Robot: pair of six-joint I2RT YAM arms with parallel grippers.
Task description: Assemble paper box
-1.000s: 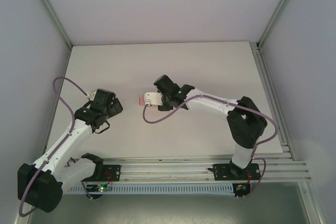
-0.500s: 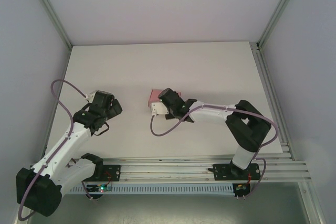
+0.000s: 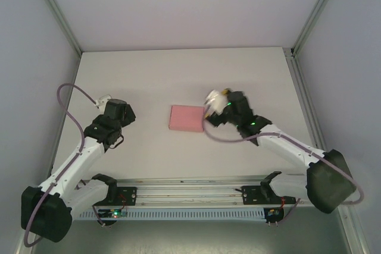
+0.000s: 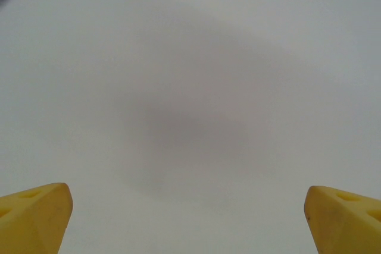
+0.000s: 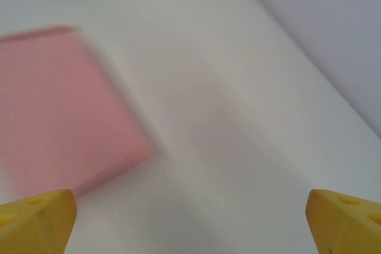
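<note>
The paper box (image 3: 186,118) lies flat on the white table as a small pink closed rectangle, near the middle. In the right wrist view the paper box (image 5: 62,108) appears blurred at the upper left, apart from the yellow fingertips (image 5: 37,221). My right gripper (image 3: 212,103) hovers just right of the box, open, with nothing between its fingers. My left gripper (image 3: 104,99) is at the left of the table, well clear of the box, also open over bare table, its yellow fingertips (image 4: 34,215) spread wide.
The white table (image 3: 238,75) is walled by pale panels with metal frame posts (image 3: 56,13) at the corners. An aluminium rail (image 3: 196,191) runs along the near edge, holding both arm bases. Purple cables (image 3: 68,96) loop beside each arm.
My right gripper has let go of the box and swung right, off it. The pink box now lies uncovered on the table. The left arm shifted slightly left.
</note>
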